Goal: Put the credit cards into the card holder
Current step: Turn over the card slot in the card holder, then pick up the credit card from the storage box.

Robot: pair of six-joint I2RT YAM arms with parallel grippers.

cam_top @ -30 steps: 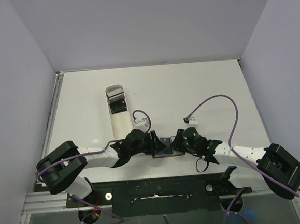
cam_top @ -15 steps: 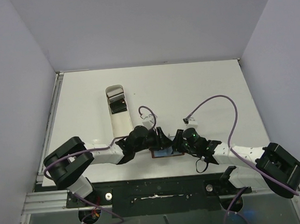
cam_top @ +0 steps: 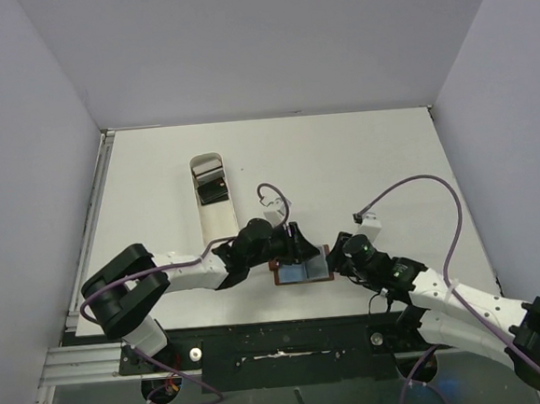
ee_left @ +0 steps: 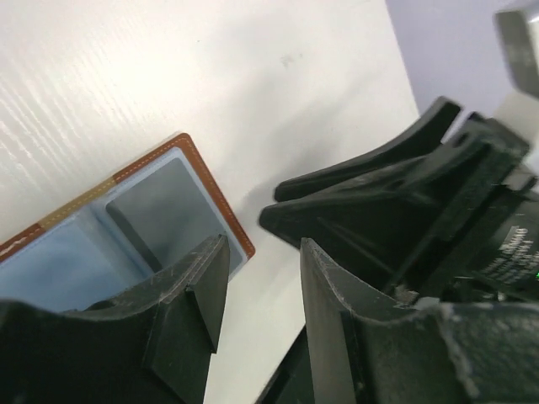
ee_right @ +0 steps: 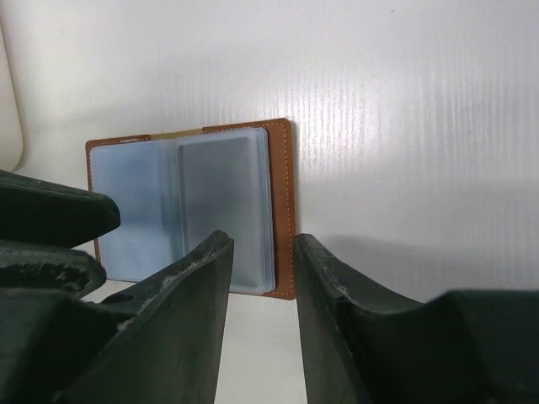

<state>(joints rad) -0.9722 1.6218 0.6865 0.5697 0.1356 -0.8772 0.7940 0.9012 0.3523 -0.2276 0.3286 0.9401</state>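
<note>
The card holder lies open on the table, brown-edged with pale blue pockets. Its right pocket holds a grey credit card, which also shows as a darker panel in the left wrist view. Another dark credit card sits in the white tray. My left gripper hovers at the holder's far edge, open, with only table between its fingers. My right gripper stands just right of the holder, open and holding nothing.
The long white oval tray stands behind and left of the holder. Purple cables loop over the table above both wrists. The two gripper heads are close together, the right one filling the left wrist view's right side.
My right arm has drawn back to the right of the holder and its jaws have widened. My left gripper has slid right along the holder's far edge.
</note>
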